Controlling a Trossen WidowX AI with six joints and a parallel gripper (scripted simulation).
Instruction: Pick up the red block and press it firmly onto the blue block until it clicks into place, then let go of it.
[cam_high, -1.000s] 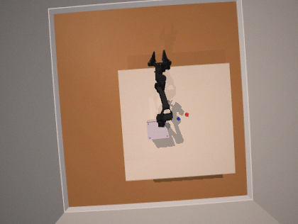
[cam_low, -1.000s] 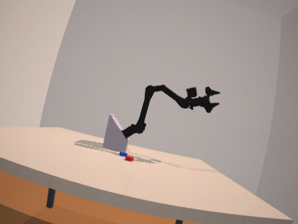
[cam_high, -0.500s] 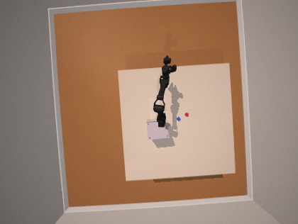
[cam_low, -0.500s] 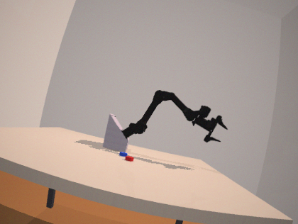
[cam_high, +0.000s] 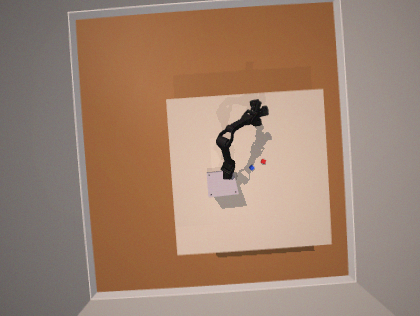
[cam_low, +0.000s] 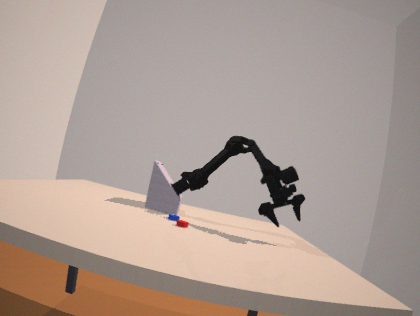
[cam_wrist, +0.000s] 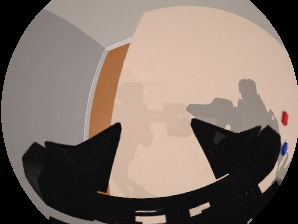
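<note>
Open claw hangs over the counter, well apart from the two blocks

Seen from the side, a grey wall rises behind the counter. Under its near edge, toward the left, a dark leg stands over the orange floor.

Next to the right comes the pale, slanted stand that carries the arm. It is the bulkiest thing around the blocks, rising on their far left side.

Just right of the stand's foot and a little nearer, the blue block lies on the counter. The red block lies on the counter too, slightly right and nearer again. The top view shows a narrow gap between them, so the blue one is a close neighbor on the side toward the stand.

The arm arches up from the stand and off to the right. At its end the claw points down, released and holding nothing, its fingers spread wide above the counter. Its own camera catches both blocks at the far right rim, outside the fingers.
</note>
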